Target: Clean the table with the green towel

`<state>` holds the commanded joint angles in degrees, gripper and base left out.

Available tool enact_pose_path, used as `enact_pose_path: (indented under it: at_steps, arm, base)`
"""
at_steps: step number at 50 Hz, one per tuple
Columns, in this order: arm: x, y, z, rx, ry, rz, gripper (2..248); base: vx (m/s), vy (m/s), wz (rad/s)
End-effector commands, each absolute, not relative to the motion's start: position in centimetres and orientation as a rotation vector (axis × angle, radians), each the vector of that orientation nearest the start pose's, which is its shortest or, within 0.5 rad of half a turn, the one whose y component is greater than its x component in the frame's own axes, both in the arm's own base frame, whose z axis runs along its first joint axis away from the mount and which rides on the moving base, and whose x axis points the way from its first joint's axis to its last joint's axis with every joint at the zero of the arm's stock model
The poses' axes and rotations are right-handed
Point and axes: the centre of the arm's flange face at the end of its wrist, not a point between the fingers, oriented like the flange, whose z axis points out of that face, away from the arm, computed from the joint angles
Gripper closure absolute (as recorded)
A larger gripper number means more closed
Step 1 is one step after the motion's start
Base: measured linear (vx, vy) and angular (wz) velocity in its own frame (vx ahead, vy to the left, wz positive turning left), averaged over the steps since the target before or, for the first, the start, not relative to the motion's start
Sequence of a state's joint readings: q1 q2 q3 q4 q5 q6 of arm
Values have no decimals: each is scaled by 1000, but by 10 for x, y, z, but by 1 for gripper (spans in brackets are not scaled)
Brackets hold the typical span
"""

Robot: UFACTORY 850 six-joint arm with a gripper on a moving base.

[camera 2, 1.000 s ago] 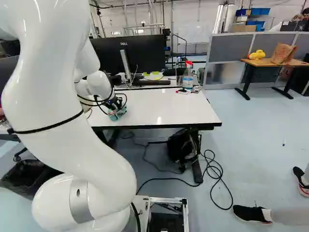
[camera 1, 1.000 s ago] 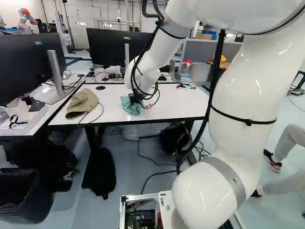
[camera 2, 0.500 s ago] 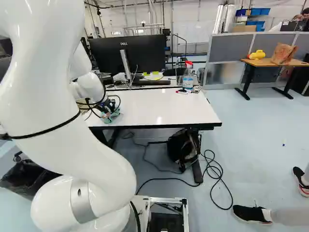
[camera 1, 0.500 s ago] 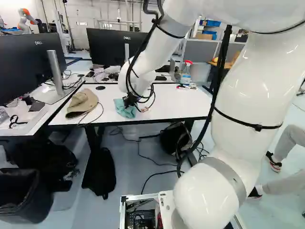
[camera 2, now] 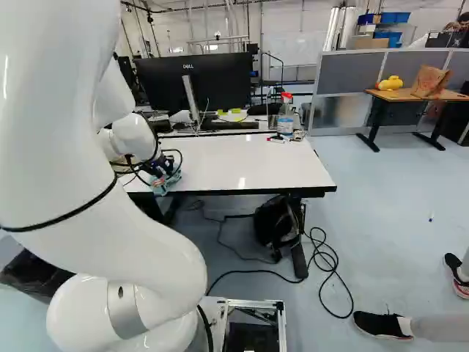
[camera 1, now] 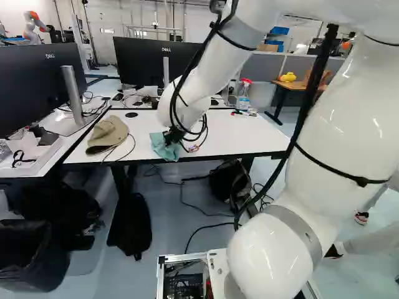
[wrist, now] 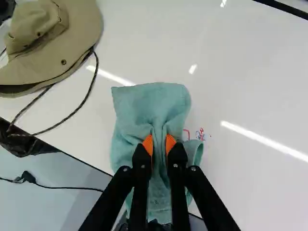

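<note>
In the left base view my gripper [camera 1: 168, 137] is down at the white table [camera 1: 230, 138], near its front edge. The wrist view shows the gripper [wrist: 159, 144] shut on the green towel [wrist: 153, 103], a bunched fold pinched between the orange pads. Ahead of the fingers the cloth spreads on the tabletop [wrist: 250, 82]; behind them it reaches the table's front edge. Small red marks [wrist: 186, 134] and dark-and-red marks [wrist: 200, 135] show on the white surface, close beside the towel. The fingers hide part of the cloth.
A tan hat [camera 1: 108, 134] with a looping cord lies left of the towel. At the table's back stand a monitor [camera 1: 146, 62] and a spray bottle [camera 1: 244, 94]; another monitor [camera 1: 40, 84] is at the left. A black bag [camera 1: 229, 180] is underneath. Another robot [camera 1: 34, 26] stands far off.
Over the last second my arm has drawn the gripped towel leftward and closer to the table's front edge. The upper links have shifted too. The base has stayed put.
</note>
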<state>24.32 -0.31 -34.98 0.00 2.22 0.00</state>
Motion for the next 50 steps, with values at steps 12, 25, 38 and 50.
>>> enact_pose_path:
  at_steps: [12, 25, 38, 50]
  arm:
    - [384, 154, 417, -2820, -544, -940, 200]
    - [403, 144, 417, -2840, -491, -948, 200]
    - [429, 145, 417, -2846, -467, -955, 200]
    - [453, 147, 417, -2849, -452, -965, 200]
  base:
    - [0, 0, 0]
    - [0, 0, 0]
    - [0, 0, 0]
    - [0, 0, 0]
